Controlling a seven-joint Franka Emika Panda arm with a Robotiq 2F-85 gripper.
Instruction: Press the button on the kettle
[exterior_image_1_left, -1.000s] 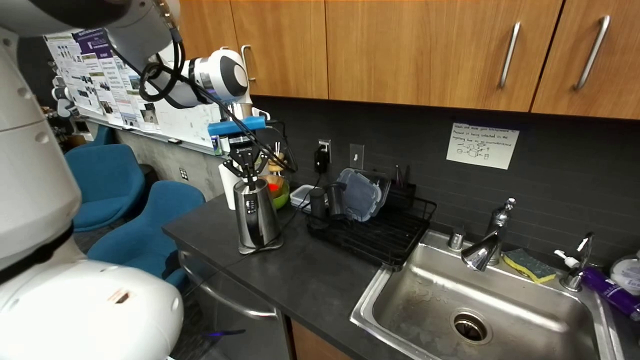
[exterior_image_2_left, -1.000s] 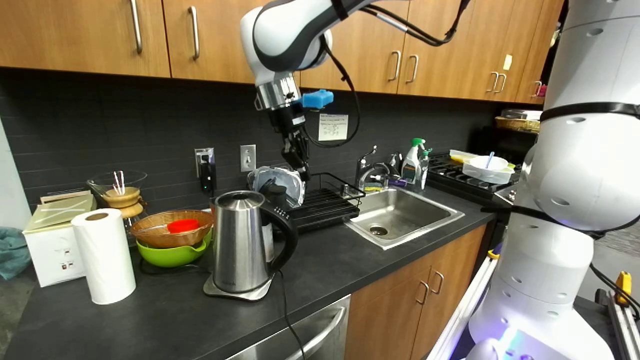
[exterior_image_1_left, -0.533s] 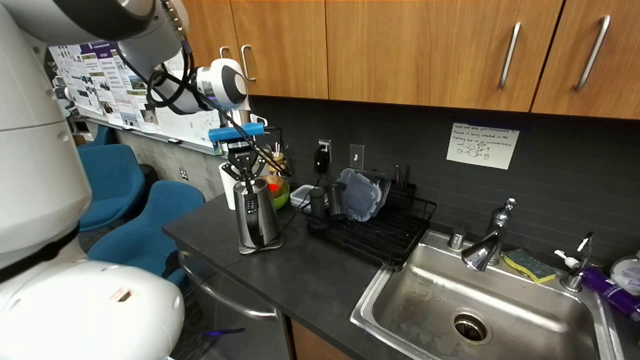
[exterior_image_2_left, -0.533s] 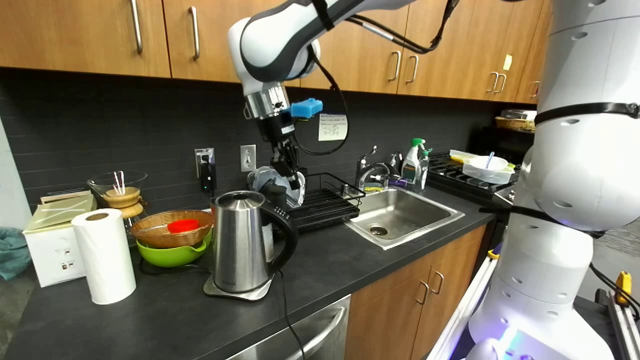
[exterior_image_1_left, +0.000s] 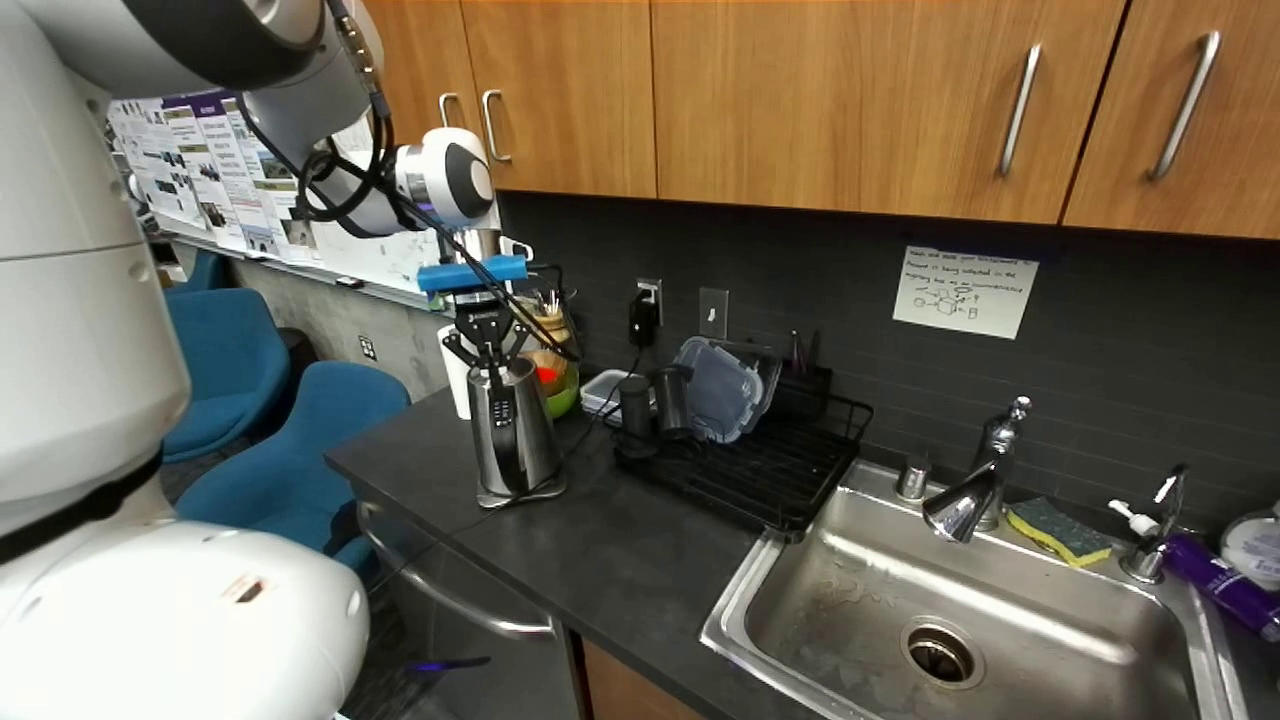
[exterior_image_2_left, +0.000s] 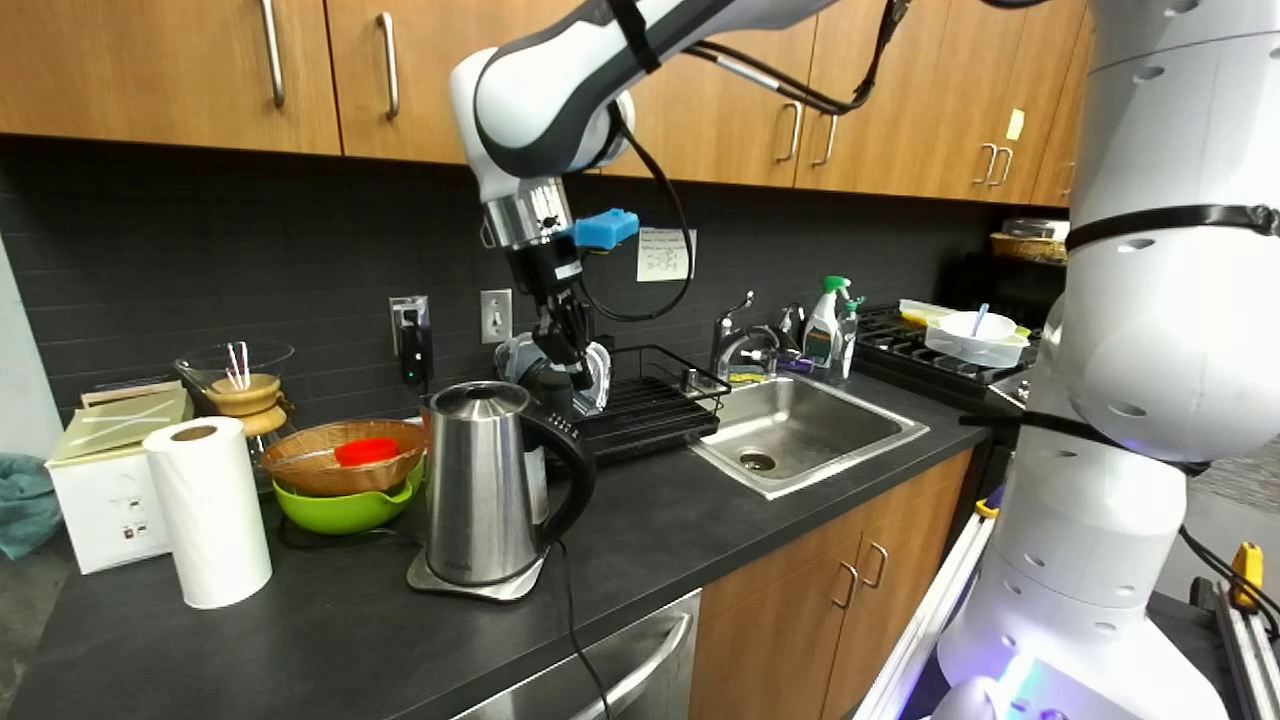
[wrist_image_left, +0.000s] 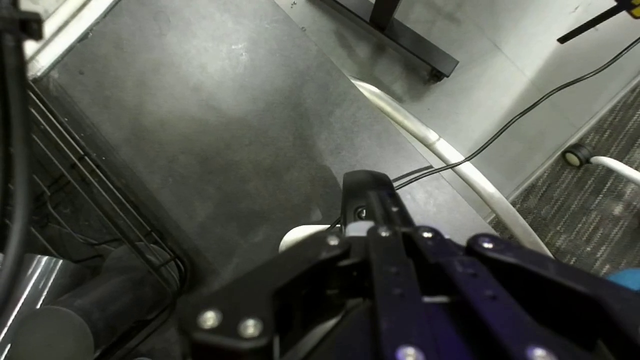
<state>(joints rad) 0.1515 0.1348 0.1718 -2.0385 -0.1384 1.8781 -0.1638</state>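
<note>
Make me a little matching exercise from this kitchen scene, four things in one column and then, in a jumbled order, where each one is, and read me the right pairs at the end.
Things:
1. kettle
2. paper towel roll
3. wicker basket
4. sponge

Places:
A. standing near the white box
B. lying beside the faucet
C. set on a silver base
D. stacked on the green bowl

Right pairs: 1-C, 2-A, 3-D, 4-B.
</note>
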